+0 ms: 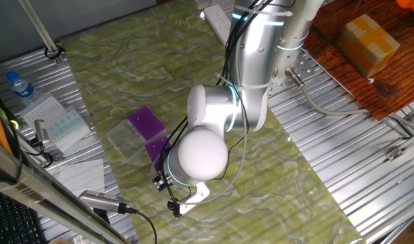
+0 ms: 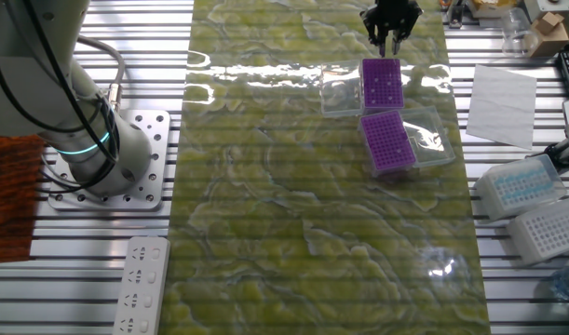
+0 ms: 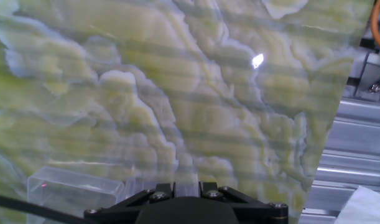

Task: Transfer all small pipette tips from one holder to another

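Observation:
Two purple tip holders stand end to end on the green marbled mat: the far one (image 2: pixel 382 84) and the near one (image 2: pixel 388 141). In the first fixed view one holder (image 1: pixel 147 123) shows fully, and the other (image 1: pixel 156 150) is partly behind the arm. The small pipette tips are too tiny to pick out on the purple plates. My gripper (image 2: pixel 388 51) hangs just beyond the far holder's outer end, fingers pointing down, apart, with nothing seen between them. The hand view shows only the gripper's black base (image 3: pixel 183 208), not the fingertips.
Clear plastic lids lie beside the holders (image 2: pixel 340 93) (image 2: pixel 435 140) (image 3: pixel 71 190). White and blue tip boxes (image 2: pixel 521 186) and a paper sheet (image 2: pixel 503 104) rest on the slatted metal bench to the right. A power strip (image 2: pixel 144 284) lies at the left.

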Available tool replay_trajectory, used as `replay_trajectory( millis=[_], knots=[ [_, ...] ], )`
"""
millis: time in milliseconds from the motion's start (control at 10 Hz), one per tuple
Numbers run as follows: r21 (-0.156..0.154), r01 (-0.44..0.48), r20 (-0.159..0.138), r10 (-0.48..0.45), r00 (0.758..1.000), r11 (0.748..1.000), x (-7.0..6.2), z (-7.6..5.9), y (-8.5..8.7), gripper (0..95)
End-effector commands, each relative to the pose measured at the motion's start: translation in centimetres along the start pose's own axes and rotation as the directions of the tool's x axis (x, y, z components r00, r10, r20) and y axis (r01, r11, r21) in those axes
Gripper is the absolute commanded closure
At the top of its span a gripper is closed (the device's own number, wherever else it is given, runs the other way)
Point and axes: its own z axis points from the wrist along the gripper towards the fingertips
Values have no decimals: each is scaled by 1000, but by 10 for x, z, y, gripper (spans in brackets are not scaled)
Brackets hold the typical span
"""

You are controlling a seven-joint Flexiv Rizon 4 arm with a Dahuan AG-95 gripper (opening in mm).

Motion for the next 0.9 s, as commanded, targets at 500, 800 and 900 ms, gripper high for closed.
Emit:
replay_trajectory(
  millis=[500, 800, 900],
  knots=[
    [-1, -8, -1, 8, 1000, 1000, 1, 0, -1, 760],
    [-6, -16, 7, 17, 1000, 1000, 5, 0, -2, 760],
    [-6, -20, 7, 20, 1000, 1000, 5, 0, -2, 760]
  ],
)
